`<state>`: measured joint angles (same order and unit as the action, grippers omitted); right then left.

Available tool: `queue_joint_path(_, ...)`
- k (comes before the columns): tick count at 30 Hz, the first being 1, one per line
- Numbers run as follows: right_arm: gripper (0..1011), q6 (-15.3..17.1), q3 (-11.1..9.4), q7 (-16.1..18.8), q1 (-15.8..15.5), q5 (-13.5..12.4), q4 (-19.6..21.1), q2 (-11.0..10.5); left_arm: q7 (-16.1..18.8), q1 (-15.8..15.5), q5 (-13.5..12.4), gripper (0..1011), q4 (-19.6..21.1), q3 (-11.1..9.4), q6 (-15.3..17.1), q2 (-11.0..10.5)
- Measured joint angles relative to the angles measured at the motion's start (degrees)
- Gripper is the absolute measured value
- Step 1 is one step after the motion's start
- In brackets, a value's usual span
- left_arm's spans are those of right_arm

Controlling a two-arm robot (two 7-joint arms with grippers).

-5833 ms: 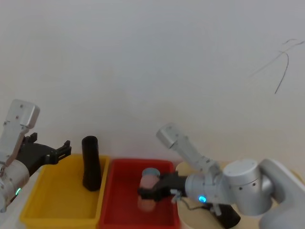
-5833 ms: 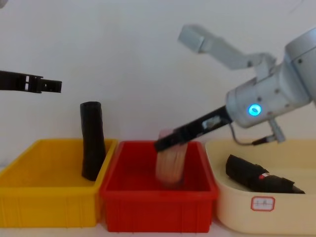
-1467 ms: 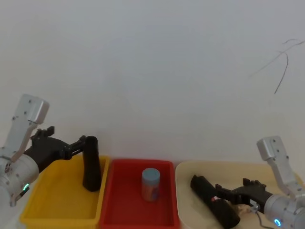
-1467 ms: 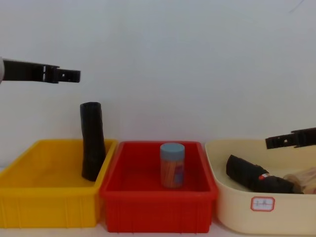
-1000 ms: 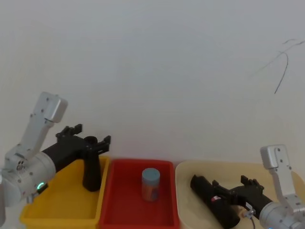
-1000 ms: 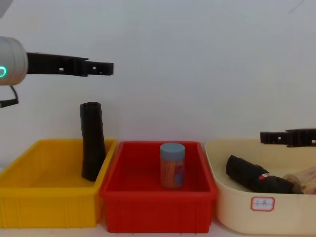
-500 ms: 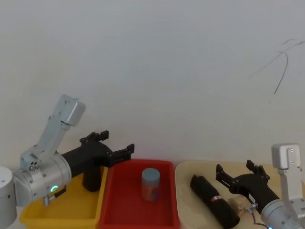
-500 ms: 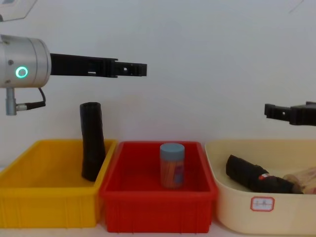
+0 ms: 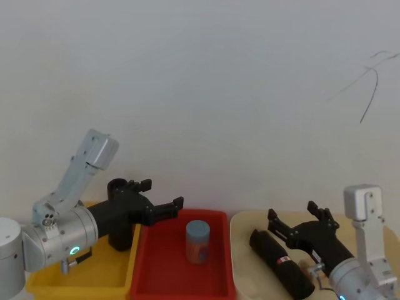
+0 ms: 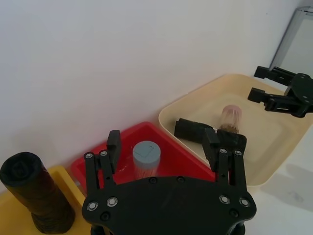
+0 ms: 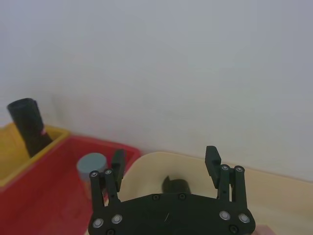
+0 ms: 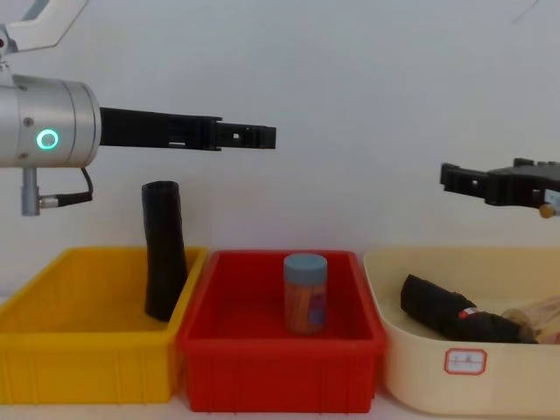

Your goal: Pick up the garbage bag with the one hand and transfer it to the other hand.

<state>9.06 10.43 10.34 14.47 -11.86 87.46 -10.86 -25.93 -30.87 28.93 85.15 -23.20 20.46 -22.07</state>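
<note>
The garbage bag (image 12: 451, 311), a thick black roll with a red-and-white sticker, lies on its side in the cream tub (image 12: 420, 376) at the right; it also shows in the head view (image 9: 281, 265) and the left wrist view (image 10: 205, 134). My left gripper (image 12: 267, 134), on the arm with the green-teal ring, is open and empty, high above the red bin (image 12: 280, 376). In the head view the left gripper (image 9: 161, 194) sits between the yellow and red bins. My right gripper (image 12: 448, 175) hovers open and empty above the tub, over the bag (image 11: 176, 186).
A slimmer plain black roll (image 12: 164, 249) stands leaning in the yellow bin (image 12: 87, 367). A jar with a blue lid (image 12: 305, 293) stands upright in the red bin. A second jar (image 12: 538, 317) lies in the cream tub beside the bag. A white wall is close behind.
My left arm swung right from above the yellow bin to over the red bin. My right gripper rose out of the red bin and moved right above the cream tub. The bag stayed put.
</note>
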Motion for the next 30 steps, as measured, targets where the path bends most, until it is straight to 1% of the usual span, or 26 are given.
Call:
queue_joint_path(10, 1000, -0.1, 1.4, 1.6, 0.9, 0.2, -0.6, 0.0, -0.9, -0.4, 0.4, 1002, -0.8, -0.4, -0.1, -0.1)
queue_joint_path(30, 1000, -0.1, 2.3, 2.5, 1.3, 0.3, -0.9, 0.0, -1.4, -0.6, 0.6, 1001, -1.3, -0.7, -0.3, -0.2)
